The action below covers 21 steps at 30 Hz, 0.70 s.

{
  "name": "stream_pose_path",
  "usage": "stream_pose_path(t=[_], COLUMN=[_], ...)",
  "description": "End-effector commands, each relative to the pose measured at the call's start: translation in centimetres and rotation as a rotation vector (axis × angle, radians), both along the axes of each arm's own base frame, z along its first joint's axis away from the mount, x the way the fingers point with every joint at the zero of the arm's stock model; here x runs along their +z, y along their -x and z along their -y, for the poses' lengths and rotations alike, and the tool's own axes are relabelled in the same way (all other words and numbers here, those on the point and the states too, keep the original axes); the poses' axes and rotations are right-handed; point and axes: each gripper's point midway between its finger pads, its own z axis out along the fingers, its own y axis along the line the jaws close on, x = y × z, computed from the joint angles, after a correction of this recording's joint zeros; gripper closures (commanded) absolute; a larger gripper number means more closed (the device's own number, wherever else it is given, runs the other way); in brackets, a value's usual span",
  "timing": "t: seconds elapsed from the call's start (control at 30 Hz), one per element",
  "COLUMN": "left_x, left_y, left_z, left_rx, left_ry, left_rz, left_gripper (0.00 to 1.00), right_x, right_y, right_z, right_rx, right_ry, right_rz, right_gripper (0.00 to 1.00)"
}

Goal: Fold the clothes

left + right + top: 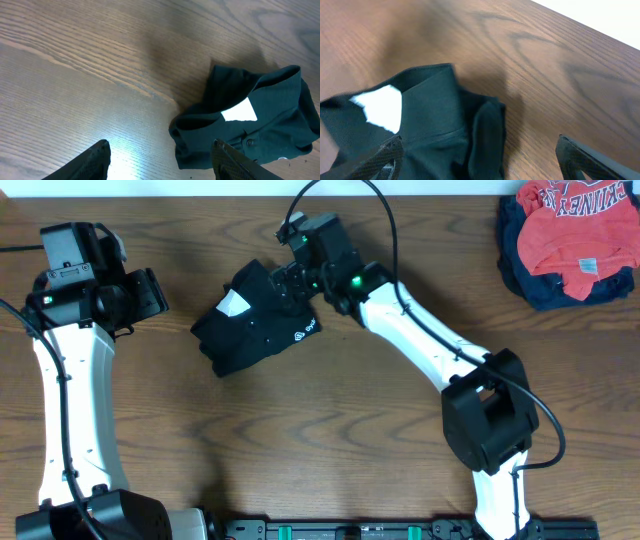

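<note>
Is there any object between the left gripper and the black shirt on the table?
Nothing visible. Only bare wooden table lies between the left gripper and the black shirt. The right gripper hovers over the shirt's far edge, not in that path.

Matt black soft cloth of the clothes on smooth, faintly glossy wood-grain table

No legible text: only blurred white lettering on red shirt, tiny logo on black garment.

Red shirt atop navy garment, wooden table far corner
</note>
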Motion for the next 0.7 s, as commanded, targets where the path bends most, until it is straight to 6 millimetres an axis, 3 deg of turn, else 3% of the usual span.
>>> stream_pose_path(t=[0.0,0.1,0.23,0.43,0.67], left_x=[0.0,0.0,-0.1,-0.5,-0.7], left_y=[-0.1,-0.1,-0.1,0.1,0.3], left_z=[-0.2,-0.2,-0.2,-0.1,-0.1], left_rx=[-0.001,-0.001,-0.001,-0.001,-0.001], left_ry=[-0.004,-0.003,-0.002,0.001,0.004], left_rz=[-0.003,-0.003,-0.006,-0.019,-0.032], left_gripper=[0.34,0.34,0.34,0.34,0.34], right_x=[1.2,0.9,0.9,-1.9,-5.1], right_y=[1.2,1.1,1.9,1.1,-1.7], right_z=[-1.4,-1.0,-1.8,-3.5,-4.8], right_rx=[0.244,0.285,0.370,0.360,0.267], right_ry=[-0.040,-0.079,-0.170,-0.198,-0.277], right_rz=[0.053,0.027,-0.008,-0.014,-0.002], right_gripper=[0.06,0.04,0.03,0.07,0.07])
